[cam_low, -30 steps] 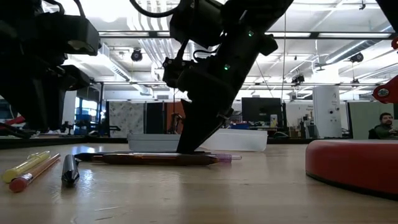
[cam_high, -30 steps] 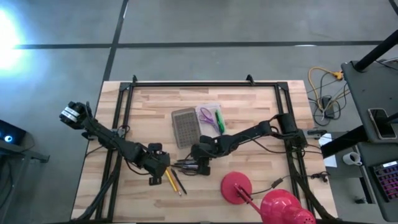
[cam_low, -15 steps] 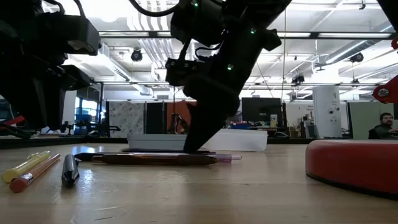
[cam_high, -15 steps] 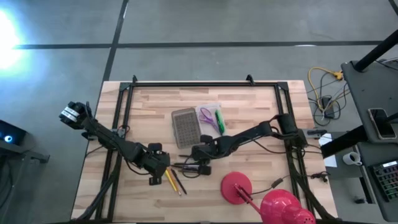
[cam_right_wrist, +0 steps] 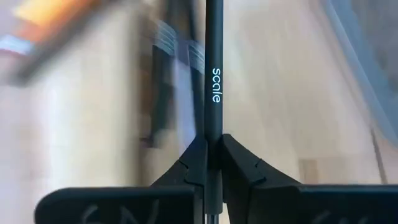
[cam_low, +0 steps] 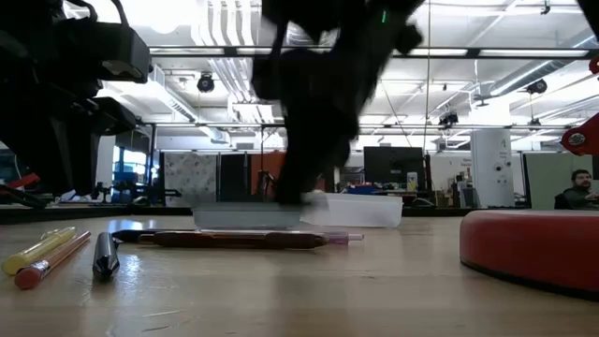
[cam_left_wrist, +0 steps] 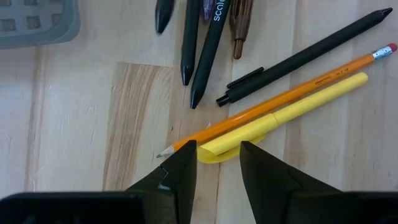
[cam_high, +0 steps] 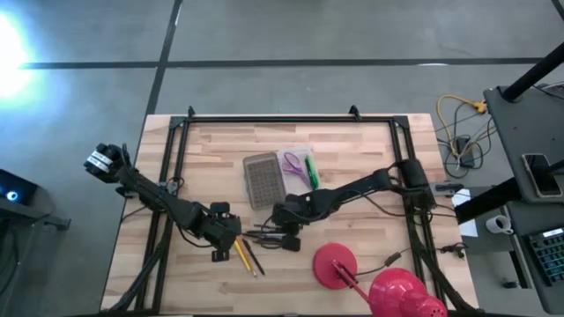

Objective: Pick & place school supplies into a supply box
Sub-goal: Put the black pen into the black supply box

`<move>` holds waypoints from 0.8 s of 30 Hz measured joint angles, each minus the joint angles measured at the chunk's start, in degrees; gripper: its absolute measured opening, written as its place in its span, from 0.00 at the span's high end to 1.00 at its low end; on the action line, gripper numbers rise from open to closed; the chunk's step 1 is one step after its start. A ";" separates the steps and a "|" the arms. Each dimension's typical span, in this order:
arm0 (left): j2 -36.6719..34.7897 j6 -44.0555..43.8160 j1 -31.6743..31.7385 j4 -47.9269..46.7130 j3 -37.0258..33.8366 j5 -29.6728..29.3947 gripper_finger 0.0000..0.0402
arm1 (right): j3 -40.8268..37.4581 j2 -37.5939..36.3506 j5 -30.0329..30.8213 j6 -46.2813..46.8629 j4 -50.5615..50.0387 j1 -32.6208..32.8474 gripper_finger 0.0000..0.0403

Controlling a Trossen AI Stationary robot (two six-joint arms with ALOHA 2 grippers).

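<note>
Right gripper (cam_right_wrist: 213,149): fingers pinched on a black pen (cam_right_wrist: 214,68), printed "scale", just above the desk (cam_high: 370,158) beside the pen pile (cam_high: 264,236). Left gripper (cam_left_wrist: 217,155): fingers narrowly apart, holding nothing, over a yellow marker (cam_left_wrist: 286,115) and orange pencil (cam_left_wrist: 292,92). Supply box (cam_high: 304,167) open near desk centre, purple scissors (cam_high: 292,165) and green marker (cam_high: 311,167) inside; grey lid (cam_high: 263,180) alongside. Red lamp (cam_high: 335,266) at the near edge.

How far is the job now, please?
Done: purple scissors and a green marker lie in the supply box. In hand: the right gripper clamps a black pen. Left: the yellow marker, orange pencil and other pens by the left gripper.
</note>
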 joint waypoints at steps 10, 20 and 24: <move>0.86 -6.93 0.00 0.19 -0.02 -4.21 0.74 | -2.65 -7.03 14.85 9.14 -4.38 2.08 0.97; 2.03 -9.81 -0.02 0.61 -0.04 -5.52 0.74 | -7.26 -16.18 31.48 37.57 -16.54 -0.03 0.98; 2.03 -9.72 -0.02 0.60 -0.04 -5.69 0.74 | -9.59 -16.03 29.24 39.43 -14.15 -4.80 0.98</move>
